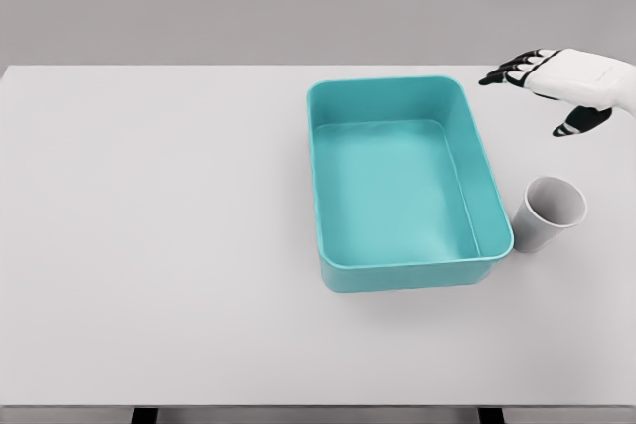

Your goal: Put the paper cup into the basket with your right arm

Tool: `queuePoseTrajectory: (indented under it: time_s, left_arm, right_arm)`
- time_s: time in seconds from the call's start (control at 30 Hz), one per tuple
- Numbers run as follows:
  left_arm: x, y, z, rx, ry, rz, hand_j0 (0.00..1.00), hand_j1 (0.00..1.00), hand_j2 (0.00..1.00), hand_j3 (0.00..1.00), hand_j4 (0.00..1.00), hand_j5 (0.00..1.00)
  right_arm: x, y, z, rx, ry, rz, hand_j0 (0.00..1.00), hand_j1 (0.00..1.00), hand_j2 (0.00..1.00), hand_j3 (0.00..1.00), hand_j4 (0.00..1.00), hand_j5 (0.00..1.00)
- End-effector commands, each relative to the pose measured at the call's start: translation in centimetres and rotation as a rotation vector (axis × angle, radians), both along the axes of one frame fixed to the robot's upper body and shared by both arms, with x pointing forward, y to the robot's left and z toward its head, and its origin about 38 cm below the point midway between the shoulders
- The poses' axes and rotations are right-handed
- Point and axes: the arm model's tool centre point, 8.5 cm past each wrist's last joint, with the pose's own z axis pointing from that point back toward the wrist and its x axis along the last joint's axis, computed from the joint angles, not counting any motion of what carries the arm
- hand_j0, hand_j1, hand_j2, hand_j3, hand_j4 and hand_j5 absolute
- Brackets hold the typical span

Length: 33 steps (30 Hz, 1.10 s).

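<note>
Right hand (556, 86) hovers with fingers spread, holding nothing, beyond the paper cup (550, 212). That cup stands just beside the teal basket (328, 186).

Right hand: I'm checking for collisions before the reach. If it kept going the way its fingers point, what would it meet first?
The right hand points left, toward the far rim of the teal basket. It seems raised, so it may pass above.

No text, label or number can be read anywhere
</note>
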Motion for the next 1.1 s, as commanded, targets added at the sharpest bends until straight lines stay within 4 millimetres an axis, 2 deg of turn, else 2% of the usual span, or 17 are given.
queuePoseTrajectory:
  time_s: [0.0,0.1,0.17,0.2,0.27,0.3,0.37,0.63,0.7,0.73,0.77,0.83,0.93,1.07]
  left_arm:
    - [0.0,0.0,0.0,0.000,0.000,0.000,1.00,1.00,1.00,1.00,1.00,1.00]
    - [0.0,0.0,0.0,0.000,-0.001,0.000,1.00,1.00,1.00,1.00,1.00,1.00]
    - [0.0,0.0,0.0,0.000,0.000,0.000,1.00,1.00,1.00,1.00,1.00,1.00]
    - [0.0,0.0,0.0,0.000,0.000,0.000,1.00,1.00,1.00,1.00,1.00,1.00]
    - [0.0,0.0,0.0,0.000,0.000,0.000,1.00,1.00,1.00,1.00,1.00,1.00]
    - [0.0,0.0,0.0,0.000,-0.001,0.000,1.00,1.00,1.00,1.00,1.00,1.00]
    - [0.0,0.0,0.0,0.000,0.000,0.000,1.00,1.00,1.00,1.00,1.00,1.00]
    - [0.0,0.0,0.0,0.000,0.000,0.000,1.00,1.00,1.00,1.00,1.00,1.00]
    - [0.0,0.0,0.0,0.000,0.000,0.000,1.00,1.00,1.00,1.00,1.00,1.00]
    - [0.0,0.0,0.0,0.000,0.000,0.000,1.00,1.00,1.00,1.00,1.00,1.00]
    - [0.0,0.0,0.0,0.000,0.000,0.000,1.00,1.00,1.00,1.00,1.00,1.00]
    - [0.0,0.0,0.0,0.000,0.000,0.000,1.00,1.00,1.00,1.00,1.00,1.00]
    - [0.0,0.0,0.0,0.000,0.000,0.000,1.00,1.00,1.00,1.00,1.00,1.00]
    - [0.0,0.0,0.0,0.000,0.000,0.000,1.00,1.00,1.00,1.00,1.00,1.00]
  right_arm:
    - [0.1,0.1,0.0,-0.014,-0.001,-0.005,1.00,1.00,1.00,1.00,1.00,1.00]
    - [0.2,-0.5,0.4,0.012,-0.011,-0.038,1.00,1.00,1.00,1.00,1.00,1.00]
    - [-0.3,-3.7,1.2,0.091,0.016,-0.104,1.00,1.00,1.00,1.00,1.00,1.00]
    - [-1.4,-6.2,0.8,0.202,0.119,-0.123,1.00,1.00,1.00,1.00,1.00,1.00]
    - [-1.6,-9.0,1.5,0.426,0.112,-0.108,1.00,1.00,1.00,1.00,1.00,1.00]
    - [-1.7,-11.1,1.3,0.540,0.112,-0.165,1.00,1.00,1.00,1.00,1.00,1.00]
    - [-2.0,-13.6,0.4,0.673,0.128,-0.240,1.00,1.00,1.00,1.00,1.00,1.00]
    - [-5.1,-15.3,-5.5,0.632,0.267,-0.324,1.00,1.00,1.00,1.00,1.00,1.00]
    - [-5.4,-15.7,-5.7,0.704,0.270,-0.337,1.00,1.00,1.00,1.00,1.00,1.00]
    - [-5.4,-16.4,-5.3,0.803,0.256,-0.354,1.00,1.00,1.00,1.00,1.00,1.00]
    - [-5.5,-17.0,-5.4,0.829,0.251,-0.375,1.00,1.00,1.00,1.00,1.00,1.00]
    - [-5.9,-17.7,-6.6,0.833,0.267,-0.410,1.00,1.00,1.00,1.00,1.00,1.00]
    - [-6.6,-17.0,-8.9,0.805,0.333,-0.419,1.00,1.00,1.00,1.00,1.00,1.00]
    - [-6.5,-14.0,-11.2,0.794,0.414,-0.360,1.00,1.00,1.00,1.00,1.00,1.00]
